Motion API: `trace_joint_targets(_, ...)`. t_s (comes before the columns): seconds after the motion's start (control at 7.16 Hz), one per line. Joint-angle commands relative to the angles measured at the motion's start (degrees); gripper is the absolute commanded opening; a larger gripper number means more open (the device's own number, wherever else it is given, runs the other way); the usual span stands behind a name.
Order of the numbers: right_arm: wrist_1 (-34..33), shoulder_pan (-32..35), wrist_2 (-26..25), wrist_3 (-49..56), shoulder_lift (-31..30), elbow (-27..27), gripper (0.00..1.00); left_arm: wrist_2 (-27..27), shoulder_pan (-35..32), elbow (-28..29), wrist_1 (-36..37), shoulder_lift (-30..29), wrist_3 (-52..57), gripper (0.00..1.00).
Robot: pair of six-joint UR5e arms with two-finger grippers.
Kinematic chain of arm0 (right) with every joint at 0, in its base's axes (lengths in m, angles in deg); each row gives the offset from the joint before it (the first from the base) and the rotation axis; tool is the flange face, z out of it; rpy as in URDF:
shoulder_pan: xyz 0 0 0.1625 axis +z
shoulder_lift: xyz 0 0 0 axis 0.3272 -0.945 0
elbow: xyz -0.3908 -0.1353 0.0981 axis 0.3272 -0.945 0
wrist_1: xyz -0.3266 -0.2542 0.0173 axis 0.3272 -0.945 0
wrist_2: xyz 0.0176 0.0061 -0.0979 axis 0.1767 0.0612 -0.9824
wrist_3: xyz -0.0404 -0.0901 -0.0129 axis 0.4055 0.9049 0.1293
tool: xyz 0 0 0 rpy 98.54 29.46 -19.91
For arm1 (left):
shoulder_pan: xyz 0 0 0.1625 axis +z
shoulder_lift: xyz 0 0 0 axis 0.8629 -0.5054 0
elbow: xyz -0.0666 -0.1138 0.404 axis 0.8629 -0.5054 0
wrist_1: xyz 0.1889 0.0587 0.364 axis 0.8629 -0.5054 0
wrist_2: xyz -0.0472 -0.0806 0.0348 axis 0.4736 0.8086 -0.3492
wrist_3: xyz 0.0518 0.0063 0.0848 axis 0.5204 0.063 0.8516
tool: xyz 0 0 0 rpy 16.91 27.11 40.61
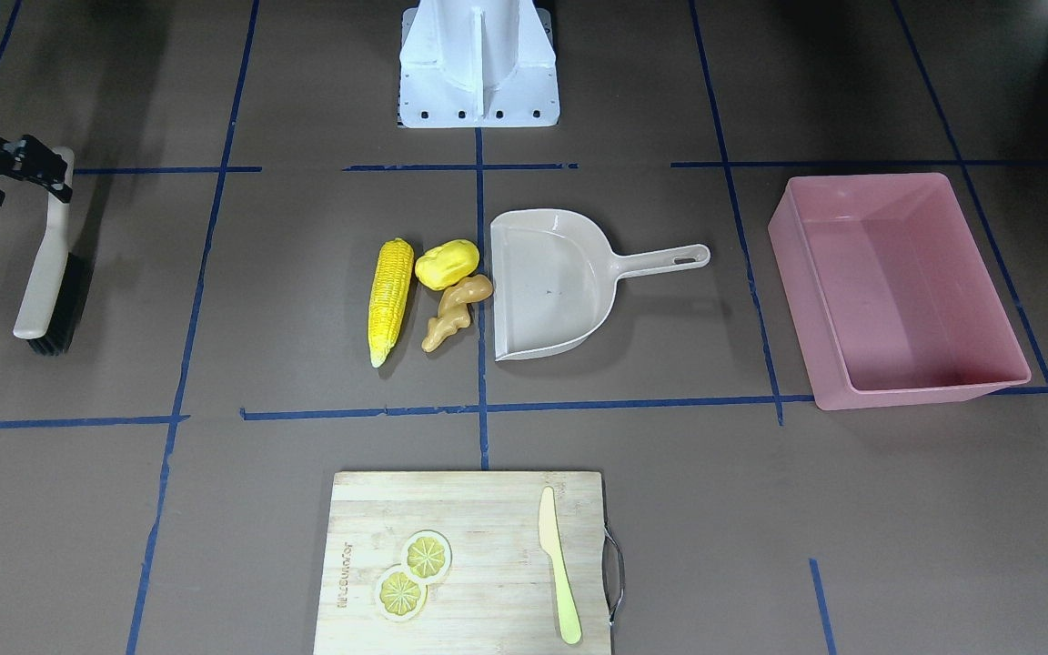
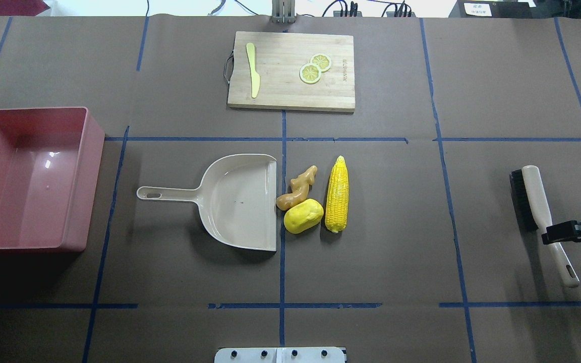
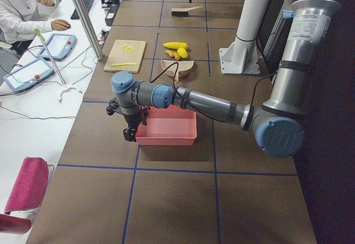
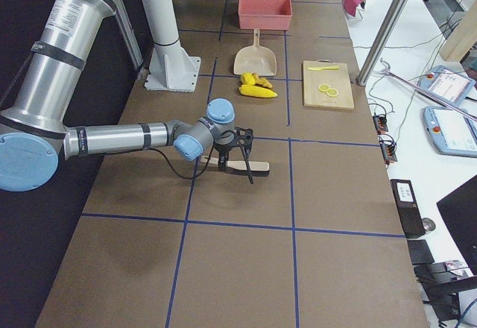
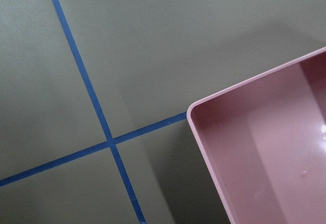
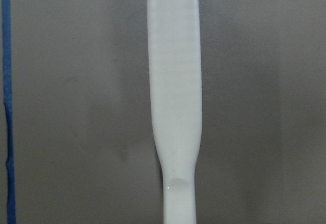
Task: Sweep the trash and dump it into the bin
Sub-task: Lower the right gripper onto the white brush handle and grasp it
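Note:
The trash lies mid-table beside the mouth of the beige dustpan [image 1: 551, 291] [image 2: 240, 201]: a corn cob [image 1: 391, 296] [image 2: 337, 194], a yellow potato-like lump [image 1: 447, 264] [image 2: 303, 216] and a ginger root [image 1: 456, 309] [image 2: 298, 187]. The pink bin [image 1: 924, 396] [image 2: 94, 176] [image 5: 204, 142] stands empty beyond the dustpan's handle. A brush [image 1: 46, 273] [image 2: 532, 196] lies flat far off on the other side. My right gripper [image 1: 42, 173] [image 2: 558, 233] stands over its white handle [image 6: 173, 81], fingers either side, open. My left gripper [image 3: 132, 133] hangs beside the bin's outer corner; it is open.
A wooden cutting board [image 1: 488, 509] [image 2: 280, 75] with two lemon slices and a pale yellow knife lies at the table's far side from the robot. The white robot base [image 1: 478, 64] stands behind the dustpan. A person sits at a side desk [image 3: 22, 11].

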Motion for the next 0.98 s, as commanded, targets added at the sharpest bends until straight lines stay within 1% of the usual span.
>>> trace_joint_targets(0.0, 0.36, -5.41, -2.79, -1.61, 0.87, -2.25, 0.86, 0.01, 0.00, -0.08, 0.00, 0.00, 0.09, 1.00)
trace_joint_targets(0.14, 0.54, -5.43, -1.92, -1.26, 0.79, -2.44, 0.44, 0.01, 0.00, -0.17, 0.00, 0.00, 0.00, 1.00)
trace_joint_targets(0.28, 0.80, -5.34, -1.48, -1.26, 0.36, -2.44, 0.34, 0.01, 0.00, -0.25, 0.00, -0.08, 0.09, 1.00)
trace_joint_targets(0.42, 1.15, -5.17, -1.30, -1.34, -0.43, -2.35, 0.13, -0.08, 0.53, -0.69, -0.52, -0.08, 0.26, 1.00)
trace_joint_targets(0.56, 2.28, -5.17, -1.30, -1.34, -0.44, -1.74, 0.03, -0.08, 2.45, -0.61, -5.23, 0.00, -0.08, 1.00)
trace_joint_targets(0.7, 2.29, -5.17, -1.30, -1.08, -0.09, -1.39, 0.00, -0.08, 5.34, -1.22, -11.80, -0.08, -0.17, 1.00)
trace_joint_targets(0.84, 2.03, -5.17, -0.95, -1.08, 0.18, 1.31, 0.00, -0.17, 9.37, -4.01, -16.65, 0.00, -0.44, 1.00)
